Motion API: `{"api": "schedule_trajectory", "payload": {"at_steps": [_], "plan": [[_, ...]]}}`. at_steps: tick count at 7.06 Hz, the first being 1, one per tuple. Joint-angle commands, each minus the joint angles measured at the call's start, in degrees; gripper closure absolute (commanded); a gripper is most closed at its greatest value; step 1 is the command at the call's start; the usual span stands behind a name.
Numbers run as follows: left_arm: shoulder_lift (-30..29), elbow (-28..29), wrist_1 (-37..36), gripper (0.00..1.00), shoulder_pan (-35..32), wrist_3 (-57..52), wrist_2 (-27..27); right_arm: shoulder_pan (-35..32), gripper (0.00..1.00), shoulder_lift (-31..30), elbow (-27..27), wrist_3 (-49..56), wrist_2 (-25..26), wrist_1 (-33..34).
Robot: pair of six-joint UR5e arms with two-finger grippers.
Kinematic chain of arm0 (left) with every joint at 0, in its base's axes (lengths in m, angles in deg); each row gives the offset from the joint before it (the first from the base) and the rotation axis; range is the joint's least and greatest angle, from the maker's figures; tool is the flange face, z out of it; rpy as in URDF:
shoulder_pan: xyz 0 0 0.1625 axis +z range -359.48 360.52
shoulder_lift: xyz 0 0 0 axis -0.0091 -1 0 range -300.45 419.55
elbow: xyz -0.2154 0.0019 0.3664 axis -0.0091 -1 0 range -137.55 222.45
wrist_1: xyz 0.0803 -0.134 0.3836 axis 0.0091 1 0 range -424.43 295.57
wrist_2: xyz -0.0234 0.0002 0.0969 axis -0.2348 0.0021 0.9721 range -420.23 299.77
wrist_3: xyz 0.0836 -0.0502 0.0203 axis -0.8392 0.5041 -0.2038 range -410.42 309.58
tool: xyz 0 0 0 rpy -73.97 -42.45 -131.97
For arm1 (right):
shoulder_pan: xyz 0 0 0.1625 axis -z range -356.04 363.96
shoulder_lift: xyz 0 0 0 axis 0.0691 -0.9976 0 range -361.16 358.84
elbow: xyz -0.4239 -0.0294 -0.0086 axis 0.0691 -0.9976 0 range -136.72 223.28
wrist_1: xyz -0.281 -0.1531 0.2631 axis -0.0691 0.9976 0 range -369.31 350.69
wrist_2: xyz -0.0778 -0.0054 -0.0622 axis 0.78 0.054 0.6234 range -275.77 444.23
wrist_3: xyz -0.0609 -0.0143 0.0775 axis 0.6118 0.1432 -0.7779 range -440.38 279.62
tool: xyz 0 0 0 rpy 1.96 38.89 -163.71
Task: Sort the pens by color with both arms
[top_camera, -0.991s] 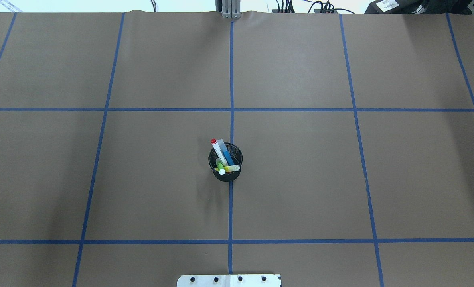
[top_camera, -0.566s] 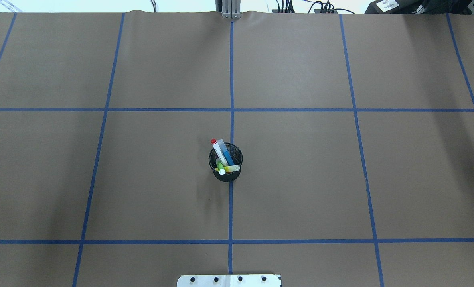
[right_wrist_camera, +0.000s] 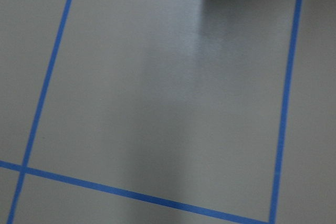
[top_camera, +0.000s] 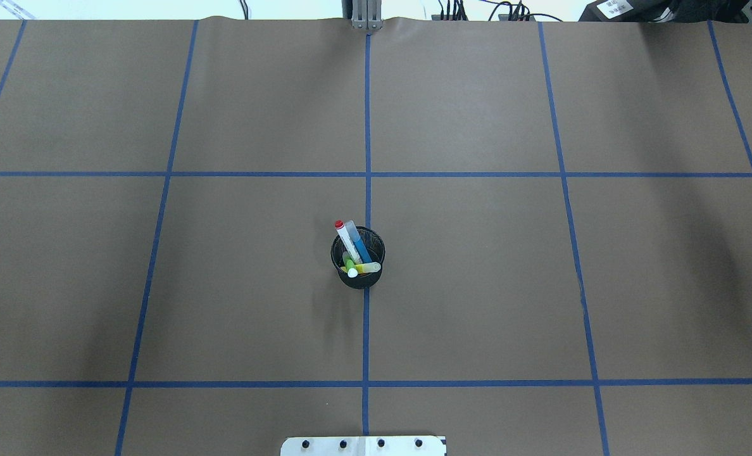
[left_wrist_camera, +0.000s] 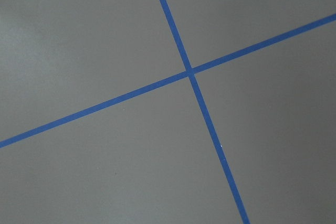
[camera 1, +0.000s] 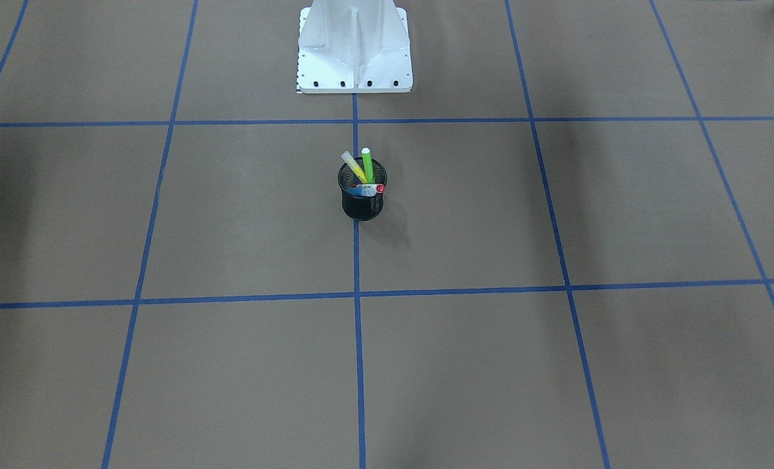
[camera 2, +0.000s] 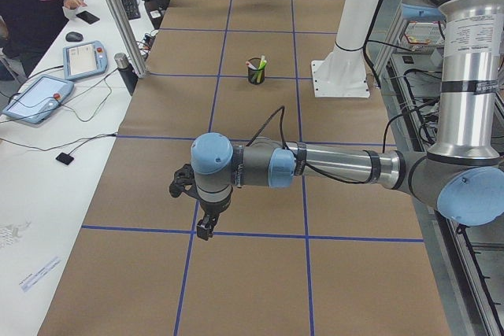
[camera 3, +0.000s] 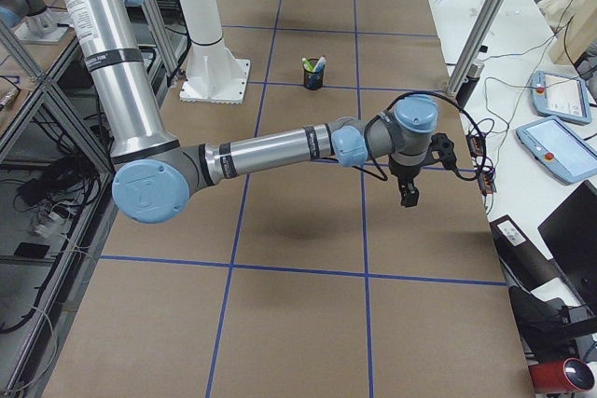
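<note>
Four pens stand together in a black mesh cup at the middle of the table. They are a white one with a red cap, a blue one, a green highlighter and a yellow highlighter. Both arms reach out far from the cup. The left gripper hangs over a tape crossing near the table's left end. The right gripper hangs over the brown paper near the right end. I cannot tell whether either is open or shut. Both wrist views show only paper and blue tape.
The white pedestal base stands behind the cup. Blue tape lines divide the brown paper into squares. A side table with tablets and a seated person runs along the far edge, with metal posts.
A small black part has come into the overhead view at its upper right edge. The cup and the pens have not moved.
</note>
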State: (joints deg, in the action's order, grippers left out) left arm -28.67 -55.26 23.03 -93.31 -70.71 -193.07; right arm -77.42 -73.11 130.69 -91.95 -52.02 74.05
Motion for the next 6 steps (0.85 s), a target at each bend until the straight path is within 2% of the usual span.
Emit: {"api": "schedule_trajectory", "payload": {"at_steps": [1, 2, 3, 6], "plan": [[-2.1, -0.5, -0.6, 0.01, 0.2, 3.0, -1.0, 7.2, 0.01, 3.1, 4.0, -18.1, 1.3, -1.8], [-3.5, -0.6, -0.5, 0.01, 0.8, 6.4, -2.8, 10.0, 0.01, 3.2, 5.9, -20.9, 3.3, -4.4], [-4.7, -0.7, -0.6, 0.01, 3.0, 9.5, -4.1, 12.5, 0.01, 4.1, 7.7, -20.7, 5.4, -3.9], [-6.5, -2.4, -0.6, 0.01, 8.7, 19.0, -7.2, 20.5, 0.02, 8.9, 8.8, -20.9, 5.6, -2.1]]}}
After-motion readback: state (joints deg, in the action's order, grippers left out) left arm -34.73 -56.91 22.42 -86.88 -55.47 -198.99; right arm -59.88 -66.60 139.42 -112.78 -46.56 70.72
